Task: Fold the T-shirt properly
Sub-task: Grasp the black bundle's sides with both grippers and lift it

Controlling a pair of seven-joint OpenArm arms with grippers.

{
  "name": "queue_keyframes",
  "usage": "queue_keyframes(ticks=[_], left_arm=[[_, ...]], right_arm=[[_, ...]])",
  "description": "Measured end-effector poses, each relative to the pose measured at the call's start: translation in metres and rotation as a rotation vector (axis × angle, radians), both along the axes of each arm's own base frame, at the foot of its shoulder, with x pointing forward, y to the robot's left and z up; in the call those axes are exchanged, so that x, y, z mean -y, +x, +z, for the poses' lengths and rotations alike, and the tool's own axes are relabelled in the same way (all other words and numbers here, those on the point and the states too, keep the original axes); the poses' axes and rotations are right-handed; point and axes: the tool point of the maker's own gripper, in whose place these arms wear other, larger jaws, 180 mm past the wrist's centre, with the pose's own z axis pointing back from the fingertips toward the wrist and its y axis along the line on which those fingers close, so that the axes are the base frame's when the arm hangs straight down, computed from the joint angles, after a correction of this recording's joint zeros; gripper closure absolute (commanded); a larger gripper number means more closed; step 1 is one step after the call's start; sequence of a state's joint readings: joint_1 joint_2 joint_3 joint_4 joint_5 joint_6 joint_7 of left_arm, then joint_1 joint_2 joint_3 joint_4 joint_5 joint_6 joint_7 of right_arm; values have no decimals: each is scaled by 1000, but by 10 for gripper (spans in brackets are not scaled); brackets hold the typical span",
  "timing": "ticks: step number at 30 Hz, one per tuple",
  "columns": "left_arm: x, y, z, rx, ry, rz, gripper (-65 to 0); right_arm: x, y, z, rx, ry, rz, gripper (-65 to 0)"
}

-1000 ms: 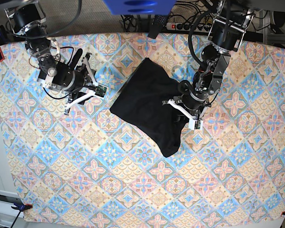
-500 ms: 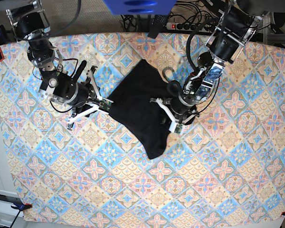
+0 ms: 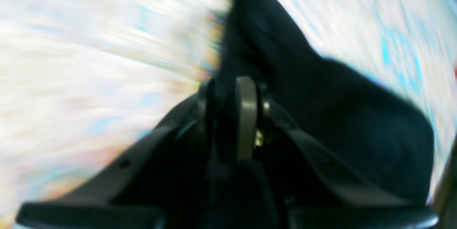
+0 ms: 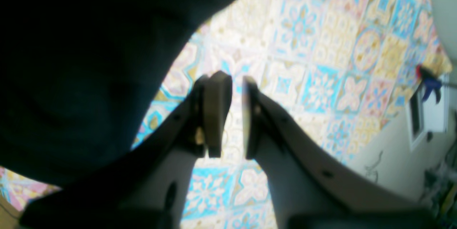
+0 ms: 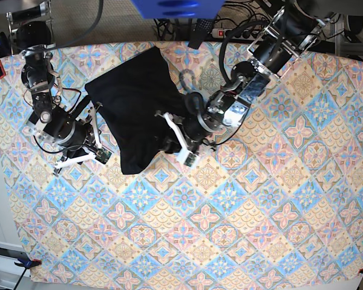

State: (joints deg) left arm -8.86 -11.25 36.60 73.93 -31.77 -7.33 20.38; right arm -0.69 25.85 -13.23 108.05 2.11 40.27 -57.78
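Left wrist view: the left gripper (image 3: 234,89) has its jaws clamped on a fold of the plain black cotton T-shirt (image 3: 321,114); the surroundings blur with fast motion.

Right wrist view: the right gripper (image 4: 235,111) shows jaws nearly together with a slim gap, nothing between them; the cloth hangs just beside them.

Base view: the T-shirt (image 5: 133,109) has been dragged from the middle of the table (image 5: 260,229), covered in patterned tile-print cloth, toward its far left corner, bunched and half folded. The right gripper (image 5: 100,154) narrowed its jaws but, I judge, missed the hem, so a regrasp looks needed.
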Motion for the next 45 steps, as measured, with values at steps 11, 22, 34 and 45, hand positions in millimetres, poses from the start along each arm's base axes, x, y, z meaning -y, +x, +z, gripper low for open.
queue_keyframes(ticks=[11, 22, 34, 45], left_arm=[[-78, 8, -22, -71, 5, 244, -90], [-55, -53, -2, -68, -73, 199, -88], [-44, -54, -40, -150, -28, 170, -32], [-41, -24, -53, -172, -16, 203, -32]], right_arm=[[-40, -15, -16, -54, 50, 92, -78], [-94, -21, -51, -164, 70, 196, -78], [-111, 40, -56, -160, 79, 198, -77], [-82, 64, -100, -253, 185, 92, -77]])
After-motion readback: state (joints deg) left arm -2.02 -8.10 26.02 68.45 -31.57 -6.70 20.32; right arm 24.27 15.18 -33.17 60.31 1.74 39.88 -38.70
